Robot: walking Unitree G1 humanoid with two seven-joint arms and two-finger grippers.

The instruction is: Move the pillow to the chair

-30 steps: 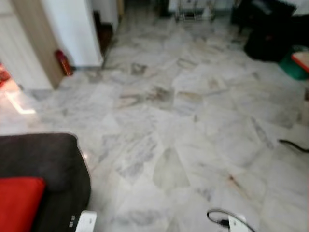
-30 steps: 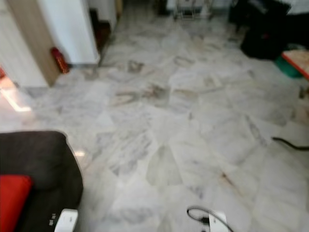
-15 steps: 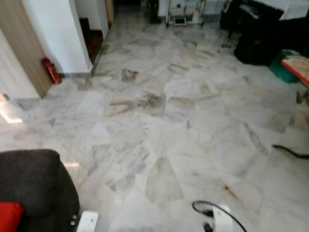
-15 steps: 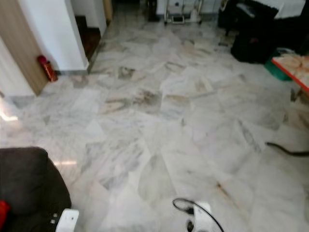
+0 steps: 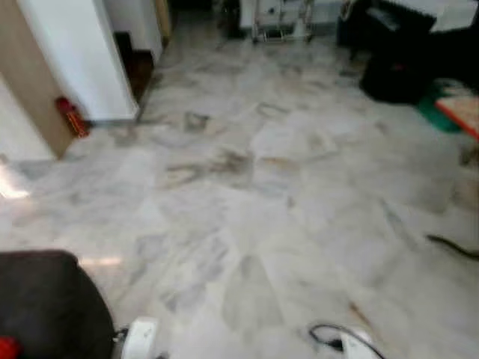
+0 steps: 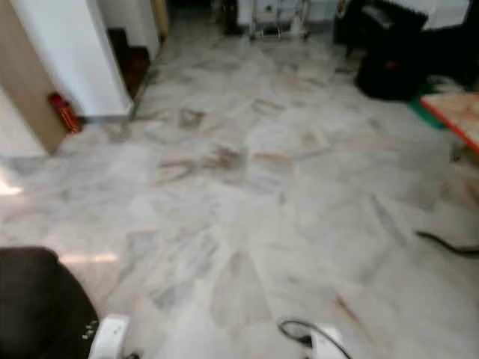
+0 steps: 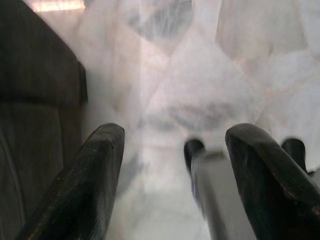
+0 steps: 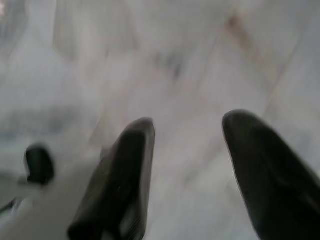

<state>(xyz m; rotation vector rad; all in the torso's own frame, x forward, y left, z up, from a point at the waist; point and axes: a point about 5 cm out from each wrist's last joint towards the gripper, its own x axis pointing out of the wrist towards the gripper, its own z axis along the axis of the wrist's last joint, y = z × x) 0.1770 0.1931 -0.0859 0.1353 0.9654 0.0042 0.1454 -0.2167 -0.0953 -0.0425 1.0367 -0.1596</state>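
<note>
**Both grippers hung open over marble floor, pillow at frame's edge**

You saw the left gripper [image 7: 170,175] nearest, its two black fingers [image 7: 87,185] spread wide with nothing between them, hanging over the pale floor just beside the dark side of the sofa [image 5: 45,307]. The right gripper [image 8: 192,175] hung the same way, fingers wide apart and empty above the marble; that picture was blurred. In the head views the tops of both white arms showed at the bottom edge, the left arm [image 5: 140,336] beside the sofa and the right arm [image 5: 352,345] with a black cable looped at it.

The pillow [image 5: 7,348] was only a red sliver at the lower left corner, lying on the sofa. Beyond you stretched the grey-veined marble floor [image 5: 254,187]. A black cord [image 5: 453,247] lay on it at the right. Farther left, a red fire extinguisher [image 5: 71,117] stood against a wooden panel beside a white wall [image 5: 75,52]. At the far right sat a dark bulky shape [image 5: 397,75], a green object [image 5: 438,112] and the orange-edged corner of a table [image 5: 460,112]. A metal rack [image 5: 281,19] stood at the back. The whole scene was soft with blur.
</note>
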